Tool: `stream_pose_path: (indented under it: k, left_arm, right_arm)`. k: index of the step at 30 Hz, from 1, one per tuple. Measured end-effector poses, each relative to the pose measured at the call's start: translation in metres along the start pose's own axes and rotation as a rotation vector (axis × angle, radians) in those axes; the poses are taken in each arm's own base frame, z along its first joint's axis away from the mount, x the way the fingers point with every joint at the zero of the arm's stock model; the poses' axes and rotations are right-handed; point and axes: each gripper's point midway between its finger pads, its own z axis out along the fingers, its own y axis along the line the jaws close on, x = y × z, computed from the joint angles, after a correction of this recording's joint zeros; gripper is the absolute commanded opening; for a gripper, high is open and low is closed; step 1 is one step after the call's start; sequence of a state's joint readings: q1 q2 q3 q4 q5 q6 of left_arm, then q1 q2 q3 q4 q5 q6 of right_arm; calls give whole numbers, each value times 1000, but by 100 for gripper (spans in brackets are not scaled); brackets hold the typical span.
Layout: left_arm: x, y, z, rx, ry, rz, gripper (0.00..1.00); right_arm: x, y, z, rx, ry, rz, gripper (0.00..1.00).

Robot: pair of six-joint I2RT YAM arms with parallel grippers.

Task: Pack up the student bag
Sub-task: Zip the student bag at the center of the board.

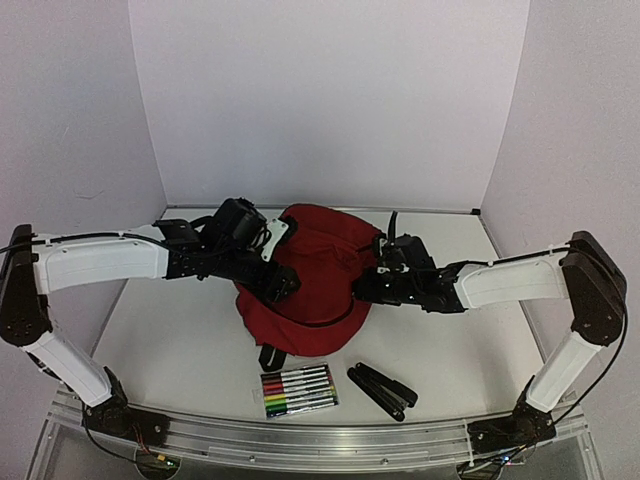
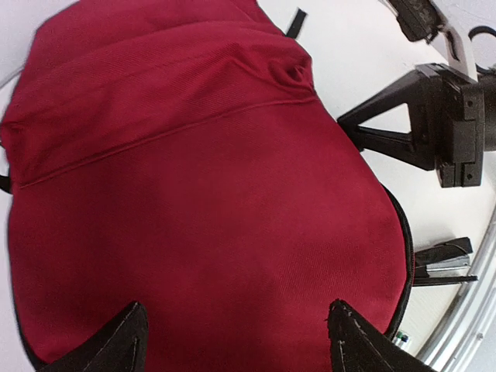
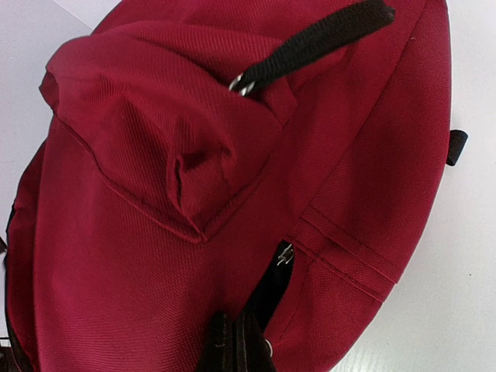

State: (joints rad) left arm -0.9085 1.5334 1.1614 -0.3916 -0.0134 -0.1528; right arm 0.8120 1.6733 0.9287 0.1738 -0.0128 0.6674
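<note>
- The student bag (image 1: 320, 262) lies at the centre of the top view, flat on the white table (image 1: 190, 340), its long axis running roughly from upper right to lower left
- Your left claw (image 2: 236, 353) is spread wide with nothing between its fingers; the red fabric fills the frame just beyond the tips, and I cannot tell whether they touch it
- Your right claw (image 3: 235, 339) is pressed together at the bottom of its wrist view, pinching what looks like a black pull tab (image 3: 267, 298) on the bag's right flank
- Both arms are at the bag, the left on its left side and the right on its right; only the left is free
- A marker pack (image 1: 298, 390) and a black hinged tool (image 1: 382, 388) lie at lower centre, well apart from the claws; the markers sit nearer your left arm
- The table is smooth and matte, with bare room either side of the bag
- The soft cloth will likely sag, so judge the opening before you reach
</note>
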Motion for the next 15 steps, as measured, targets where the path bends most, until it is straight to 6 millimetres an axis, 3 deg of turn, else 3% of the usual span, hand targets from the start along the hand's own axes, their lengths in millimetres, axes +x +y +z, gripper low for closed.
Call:
stream_pose_path:
  k: [7, 11, 13, 15]
  left_arm:
    - [-24, 27, -68, -147, -121, -20, 91]
    - [-40, 33, -108, -180, -222, -33, 90]
    - [-43, 34, -114, -182, -239, -34, 86]
    - [-42, 32, -106, -170, -225, -30, 81]
  right_arm:
    - [0, 0, 0, -1, -1, 0, 0]
    - [0, 0, 0, -1, -1, 0, 0]
    - [-1, 0, 0, -2, -2, 3, 0]
    - [0, 0, 0, -2, -2, 5, 0]
